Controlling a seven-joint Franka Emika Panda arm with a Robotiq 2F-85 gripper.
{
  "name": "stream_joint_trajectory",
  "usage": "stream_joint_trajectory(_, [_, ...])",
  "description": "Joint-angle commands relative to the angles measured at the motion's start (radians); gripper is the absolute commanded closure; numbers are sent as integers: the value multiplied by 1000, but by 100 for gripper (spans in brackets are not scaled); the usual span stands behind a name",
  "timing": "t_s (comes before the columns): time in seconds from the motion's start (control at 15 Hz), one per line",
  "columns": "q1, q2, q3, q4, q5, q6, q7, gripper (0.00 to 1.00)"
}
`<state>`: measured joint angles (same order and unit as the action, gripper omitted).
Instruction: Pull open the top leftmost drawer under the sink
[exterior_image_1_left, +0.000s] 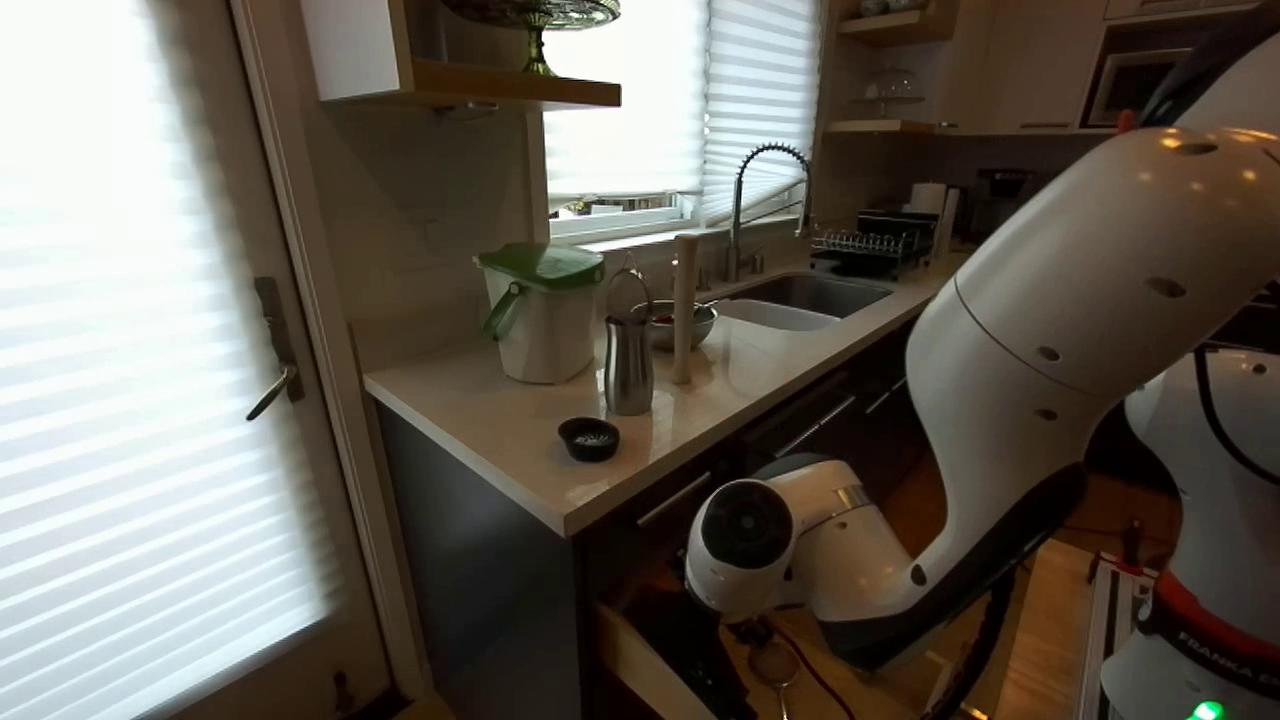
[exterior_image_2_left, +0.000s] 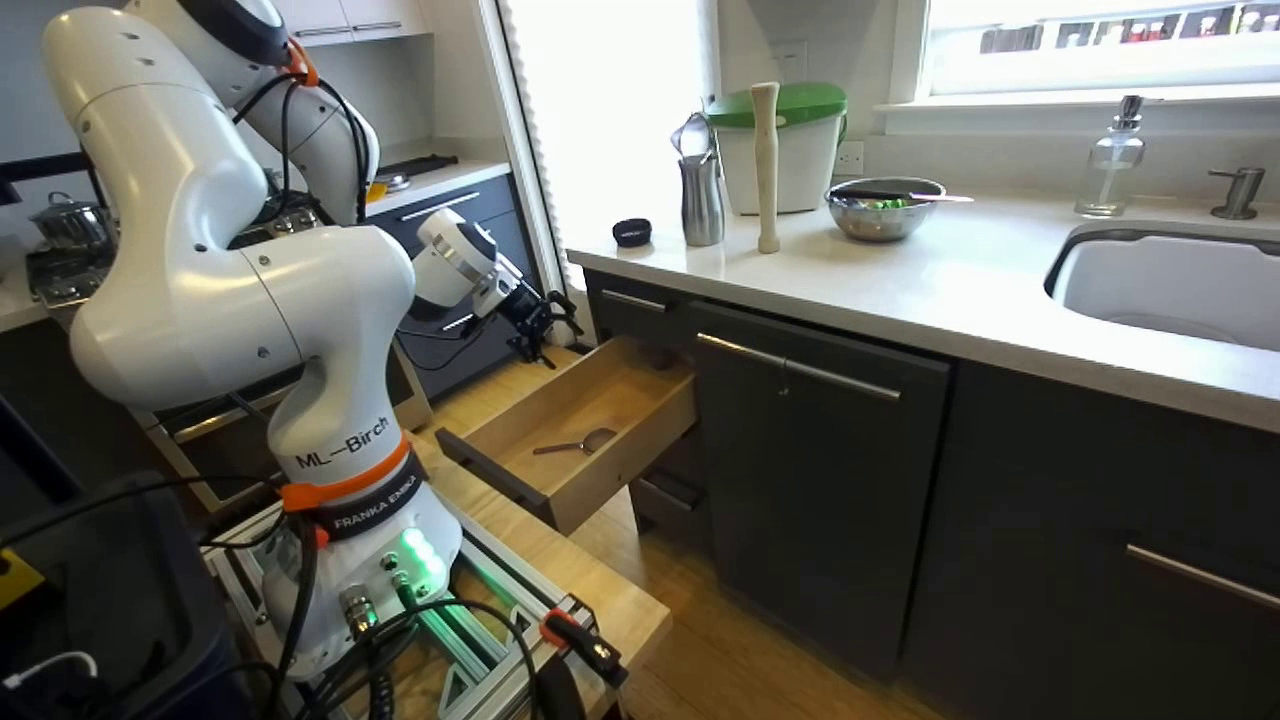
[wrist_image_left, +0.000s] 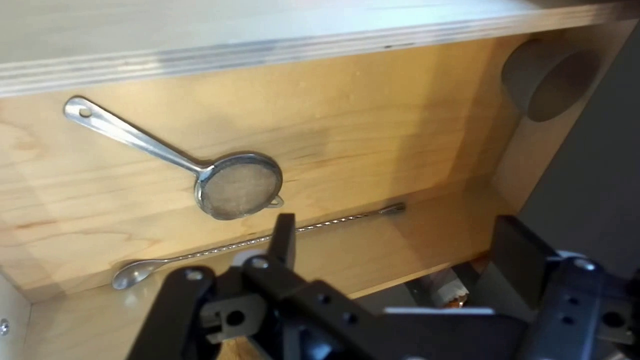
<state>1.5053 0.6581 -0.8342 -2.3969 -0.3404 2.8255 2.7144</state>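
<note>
The top leftmost drawer is shut, its dark front (exterior_image_2_left: 632, 303) just under the countertop with a metal bar handle, which also shows in an exterior view (exterior_image_1_left: 675, 499). The sink (exterior_image_1_left: 850, 292) is farther along the counter, with an arched faucet (exterior_image_1_left: 738, 215); its white basin shows in an exterior view (exterior_image_2_left: 1150, 280). My gripper (exterior_image_2_left: 564, 343) is open and empty, left of that drawer front and above the pulled-out deeper drawer, apart from the handle. In the wrist view the open fingers (wrist_image_left: 392, 225) hold nothing. In an exterior view the wrist mostly hides the fingers.
The deeper light-wood drawer (exterior_image_2_left: 580, 400) below juts out and holds a strainer (wrist_image_left: 242, 186), a long twisted spoon (wrist_image_left: 220, 247) and a cup (wrist_image_left: 550, 82). The counter edge (exterior_image_1_left: 640, 490) overhangs. A black dish (exterior_image_1_left: 588, 439) and steel shaker (exterior_image_1_left: 628, 370) stand near it.
</note>
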Motion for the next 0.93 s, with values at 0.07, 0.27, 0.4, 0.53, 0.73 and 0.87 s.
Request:
stream_joint_trajectory(0.07, [-2,-8,-17,-28,0,75,-31,0])
stream_joint_trajectory(0.27, [-18,-30,-6,-80,28,198,-86,0])
stream_joint_trajectory(0.4, [2,-54,-23,-127,61,251,-130,0])
stream_joint_trajectory(0.53, [59,-71,-72,-177,109,265,-164,0])
stream_joint_trajectory(0.73, [211,-44,-202,-213,202,252,-190,0])
stream_joint_trajectory(0.87, [154,-26,-153,-185,249,266,-246,0])
